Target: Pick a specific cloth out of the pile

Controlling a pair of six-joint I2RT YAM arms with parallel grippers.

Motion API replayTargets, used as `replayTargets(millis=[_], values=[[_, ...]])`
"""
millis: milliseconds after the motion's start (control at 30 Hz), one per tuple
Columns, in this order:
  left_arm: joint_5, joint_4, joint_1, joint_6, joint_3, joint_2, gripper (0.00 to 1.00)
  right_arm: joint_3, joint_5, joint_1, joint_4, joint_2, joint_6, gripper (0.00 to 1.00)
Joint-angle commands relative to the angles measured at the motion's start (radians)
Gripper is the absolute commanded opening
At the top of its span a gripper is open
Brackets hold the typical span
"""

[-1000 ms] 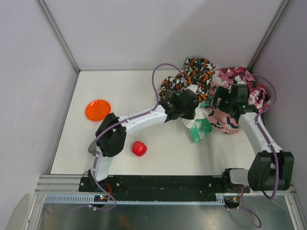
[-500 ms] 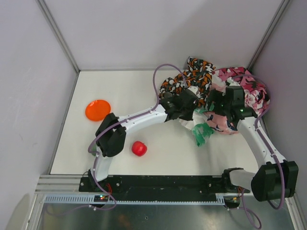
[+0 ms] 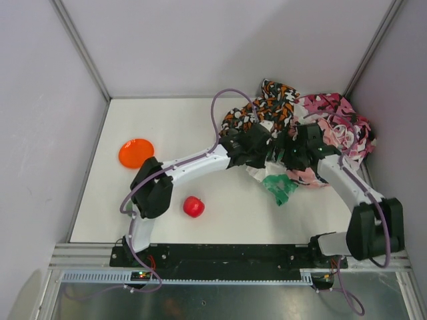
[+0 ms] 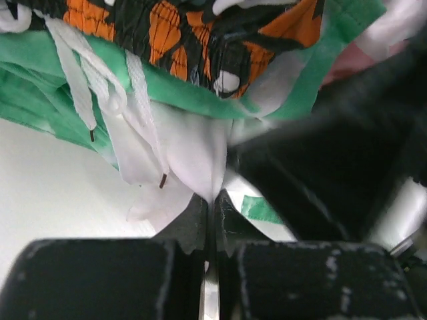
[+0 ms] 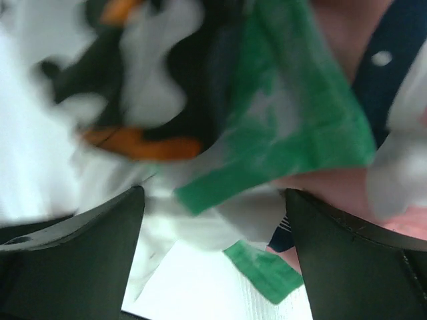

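Top external view: right gripper, jaws apart, has moved left into the far-right corner's patterned cloth pile, likely to pin it; left gripper pinches the plain white thin cloth.

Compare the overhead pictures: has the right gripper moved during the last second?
Yes. In the top view the right gripper has shifted left across the pile, nearer the red ball, which has stayed put.

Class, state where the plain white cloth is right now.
In the left wrist view, the plain white thin fabric cloth is pinched in the left gripper, just under the green-and-white mottled cloth, at the near edge of the pile.
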Motion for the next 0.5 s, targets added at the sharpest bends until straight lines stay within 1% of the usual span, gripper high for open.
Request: replayTargets(millis=[0, 67, 133, 200, 300, 467], values=[[0.044, -0.011, -0.014, 0.032, -0.029, -0.135, 0.02, -0.006, 0.044, -0.057, 0.095, 0.122, 0.084, 0.91], [0.038, -0.015, -0.013, 0.034, -0.059, -0.171, 0.01, -0.007, 0.077, -0.114, 0.128, 0.179, 0.116, 0.9], [0.024, -0.02, -0.009, 0.037, -0.099, -0.221, 0.01, -0.006, 0.09, -0.218, 0.159, 0.225, 0.148, 0.89], [0.002, -0.025, 0.001, 0.039, -0.15, -0.281, 0.01, -0.005, 0.119, -0.291, 0.196, 0.254, 0.162, 0.87], [-0.029, -0.035, 0.031, 0.029, -0.232, -0.377, 0.01, 0.022, 0.211, -0.353, 0.211, 0.298, 0.151, 0.87], [-0.056, -0.054, 0.139, -0.001, -0.357, -0.575, 0.01, 0.077, 0.286, -0.413, 0.172, 0.387, 0.121, 0.86]])
